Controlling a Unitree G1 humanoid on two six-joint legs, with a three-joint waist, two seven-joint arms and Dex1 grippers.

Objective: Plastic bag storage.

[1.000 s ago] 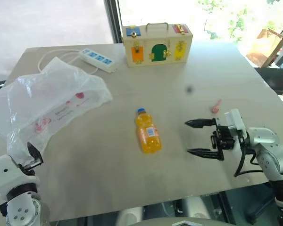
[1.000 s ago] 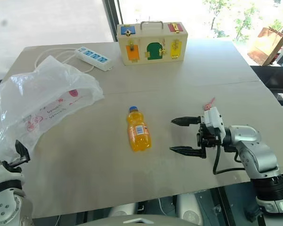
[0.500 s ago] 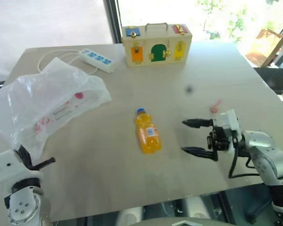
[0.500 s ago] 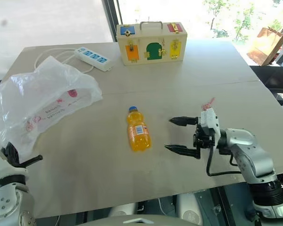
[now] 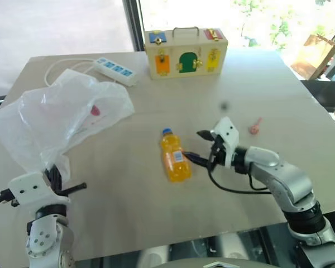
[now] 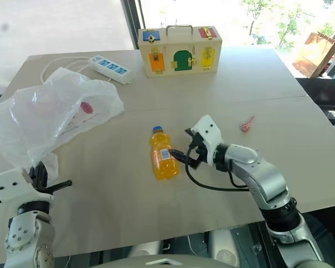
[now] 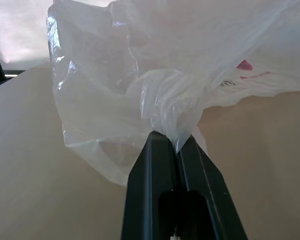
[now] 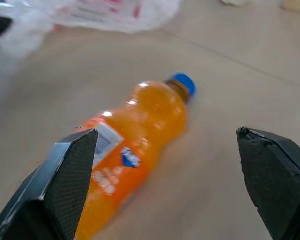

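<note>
One plastic bag (image 5: 61,114) (pinched), one bottle (image 5: 175,156)

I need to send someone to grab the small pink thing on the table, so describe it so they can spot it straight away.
Start at the wooden case with coloured doors at the table's far edge. Come toward the near right side: the small pink object lies alone there, right of the orange bottle, tiny and pink.

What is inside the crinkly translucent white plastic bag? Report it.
Through the film of the crinkly translucent white plastic bag nothing solid shows inside, just folds and red print. The bunched part pinched in the left gripper is too layered to see through.
</note>
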